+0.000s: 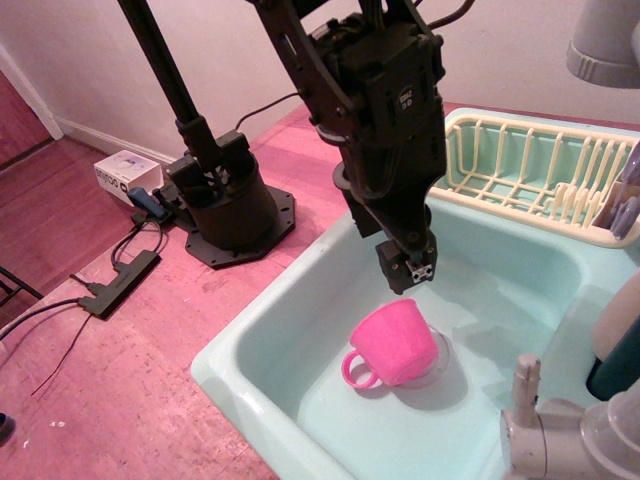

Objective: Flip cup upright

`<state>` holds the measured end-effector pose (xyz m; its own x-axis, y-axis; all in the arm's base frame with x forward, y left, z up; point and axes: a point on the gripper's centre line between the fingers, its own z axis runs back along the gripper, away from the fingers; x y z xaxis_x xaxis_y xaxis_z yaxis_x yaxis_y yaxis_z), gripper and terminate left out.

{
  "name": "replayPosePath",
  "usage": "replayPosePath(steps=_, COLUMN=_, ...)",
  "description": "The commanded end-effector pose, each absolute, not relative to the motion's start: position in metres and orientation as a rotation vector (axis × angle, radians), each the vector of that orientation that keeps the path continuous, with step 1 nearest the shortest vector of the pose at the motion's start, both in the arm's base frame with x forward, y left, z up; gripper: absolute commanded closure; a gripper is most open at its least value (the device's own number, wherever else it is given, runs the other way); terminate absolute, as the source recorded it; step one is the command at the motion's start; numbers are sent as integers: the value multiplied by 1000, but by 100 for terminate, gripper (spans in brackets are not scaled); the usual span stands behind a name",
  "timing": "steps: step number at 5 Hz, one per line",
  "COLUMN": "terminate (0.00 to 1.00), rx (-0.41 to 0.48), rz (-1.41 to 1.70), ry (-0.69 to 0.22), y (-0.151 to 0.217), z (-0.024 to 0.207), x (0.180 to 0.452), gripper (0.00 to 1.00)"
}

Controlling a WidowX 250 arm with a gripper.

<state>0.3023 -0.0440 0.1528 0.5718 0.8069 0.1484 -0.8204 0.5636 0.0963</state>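
The pink cup [395, 342] sits on the floor of the pale green sink [300, 400], near its middle. It is tipped over and its opening does not show. Its loop handle [357, 371] sticks out to the lower left. My gripper [406, 268] hangs just above the cup and a little behind it, pointing down and not touching it. Its two fingers overlap from this angle, so the gap between them does not show. Nothing is held in them.
A cream dish rack [520, 165] stands at the back right of the sink. A grey faucet [545, 435] rises at the front right corner. A dark arm base [230, 205] and cables sit on the pink counter to the left.
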Motion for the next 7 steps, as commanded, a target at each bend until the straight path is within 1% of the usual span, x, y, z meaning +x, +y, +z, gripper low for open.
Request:
replayPosePath(steps=1, terminate=0, rx=161, rz=959, ry=-91, y=-44, z=153, x=302, gripper=0)
replayPosePath(steps=2, terminate=0, rx=129, rz=973, ry=-119, y=-43, z=140, x=299, gripper=0)
replayPosePath(steps=3, terminate=0, rx=95, rz=1008, ry=-128, y=-51, z=127, x=291, gripper=0)
replayPosePath(steps=4, terminate=0, rx=64, rz=1019, ry=-117, y=-59, z=117, x=286, gripper=0)
replayPosePath(steps=5, terminate=0, rx=39, rz=1033, ry=-109, y=-65, z=110, x=287, gripper=0)
replayPosePath(steps=7, terminate=0, rx=-49, rz=1041, ry=-68, y=-90, z=93, x=297, gripper=0)
